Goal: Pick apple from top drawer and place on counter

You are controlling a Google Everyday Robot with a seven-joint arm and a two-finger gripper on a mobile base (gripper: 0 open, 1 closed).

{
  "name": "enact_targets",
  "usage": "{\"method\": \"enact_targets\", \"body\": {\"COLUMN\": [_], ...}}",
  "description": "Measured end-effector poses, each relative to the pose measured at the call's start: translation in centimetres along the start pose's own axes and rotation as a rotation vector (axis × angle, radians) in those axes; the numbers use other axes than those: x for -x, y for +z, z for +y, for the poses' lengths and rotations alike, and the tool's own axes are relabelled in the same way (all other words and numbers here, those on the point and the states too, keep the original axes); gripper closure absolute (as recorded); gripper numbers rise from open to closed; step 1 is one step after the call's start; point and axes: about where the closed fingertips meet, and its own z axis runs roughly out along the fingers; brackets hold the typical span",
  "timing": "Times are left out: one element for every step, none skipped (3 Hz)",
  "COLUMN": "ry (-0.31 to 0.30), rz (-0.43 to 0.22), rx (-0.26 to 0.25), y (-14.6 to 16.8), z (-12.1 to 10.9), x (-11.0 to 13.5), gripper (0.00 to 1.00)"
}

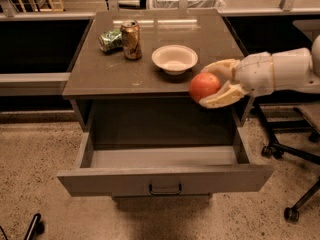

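Observation:
My gripper (212, 84) comes in from the right and is shut on the apple (203, 86), a round red-orange fruit. It holds the apple in the air at the front right edge of the counter (110, 74), above the open top drawer (165, 176). The drawer is pulled out and its inside shows nothing in it. One finger lies above the apple and one below it.
On the counter stand a white bowl (174, 59), a gold can (131, 39) and a green can lying on its side. An office chair base (292, 154) with castors stands to the right of the cabinet. Dark shelves flank the cabinet on both sides.

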Motion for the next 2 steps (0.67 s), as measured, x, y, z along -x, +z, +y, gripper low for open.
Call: {"method": "enact_targets", "body": {"ry": [0.138, 0.244], "rz": [-0.035, -0.026], "rx": [-0.115, -0.211], "y": [-2.7, -3.4], "z": [-3.6, -7.1], "x": [-1.1, -2.3], "gripper": [1.00, 1.00]}}
